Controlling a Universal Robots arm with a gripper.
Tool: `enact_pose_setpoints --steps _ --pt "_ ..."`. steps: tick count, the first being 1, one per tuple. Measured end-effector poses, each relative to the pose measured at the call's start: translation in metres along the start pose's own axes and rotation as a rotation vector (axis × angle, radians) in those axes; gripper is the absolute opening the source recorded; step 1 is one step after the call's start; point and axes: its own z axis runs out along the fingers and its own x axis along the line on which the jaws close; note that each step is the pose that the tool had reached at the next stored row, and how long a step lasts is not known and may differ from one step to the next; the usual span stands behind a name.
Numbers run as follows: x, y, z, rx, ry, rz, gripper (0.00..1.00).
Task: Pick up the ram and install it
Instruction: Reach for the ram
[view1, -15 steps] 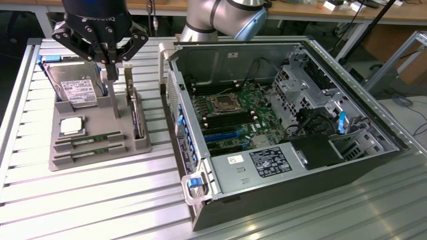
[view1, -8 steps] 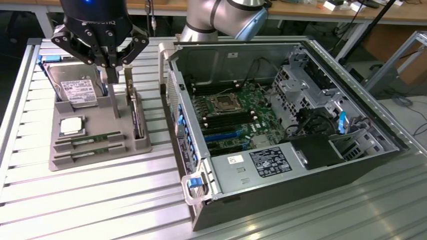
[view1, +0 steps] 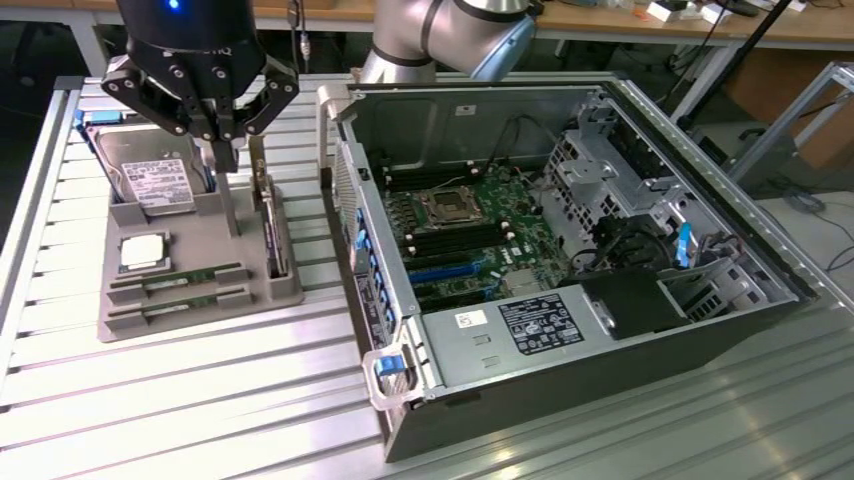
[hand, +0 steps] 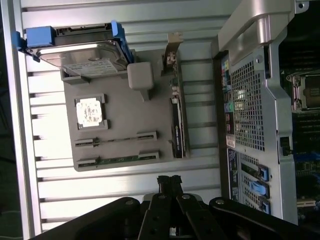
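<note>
while the gripper (view1: 222, 140) hung over the grey tray (view1: 200, 238) with jaws closed on nothing, the ram (view1: 176, 300) lay edge-on in its slot, mostly hidden.

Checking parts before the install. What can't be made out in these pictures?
- Ram label: both views, sticks stand edge-up in the tray.
- Hard drive: exterior view, partly behind the claw.
- Computer case: wrist view, cut off by the edge.

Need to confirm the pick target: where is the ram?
On the exterior view's left, the ram lies in the gray holder's edge slot, just past the processor chip.
</note>
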Motion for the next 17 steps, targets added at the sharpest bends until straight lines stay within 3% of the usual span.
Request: enact_pose_setpoints --steps 17 --pt "-0.001 -0.0131 -0.0001 0.0024 -0.0002 0.000 0.11"
